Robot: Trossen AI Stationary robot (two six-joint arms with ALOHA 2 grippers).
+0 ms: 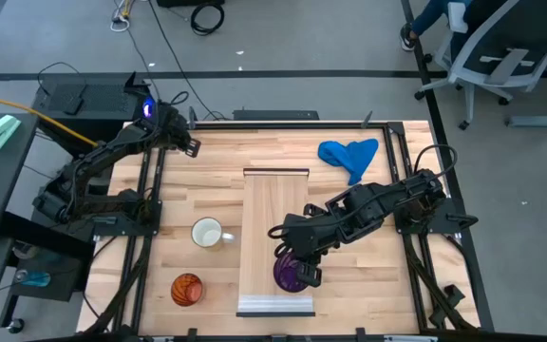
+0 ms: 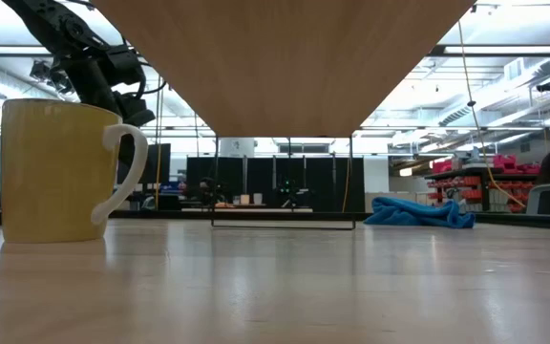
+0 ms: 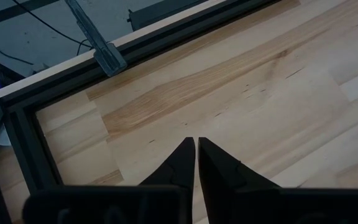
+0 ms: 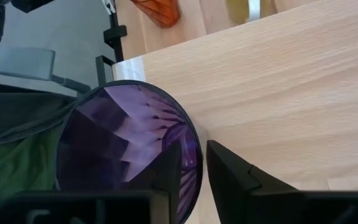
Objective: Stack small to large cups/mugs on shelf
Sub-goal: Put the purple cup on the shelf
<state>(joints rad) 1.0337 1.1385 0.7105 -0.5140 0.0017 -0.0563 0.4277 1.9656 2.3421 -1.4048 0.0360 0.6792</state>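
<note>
Your right tool opens around the purple ribbed cup's rim at the shelf's pale-edged end. Yellow mug and orange ribbed cup wait beside the shelf, unstacked. Your left tool sits closed, empty.

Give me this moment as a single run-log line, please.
right claw: opening around purple cup rim, over shelf | left claw: shut, idle, far-left corner | yellow mug, orange cup: on table
</note>
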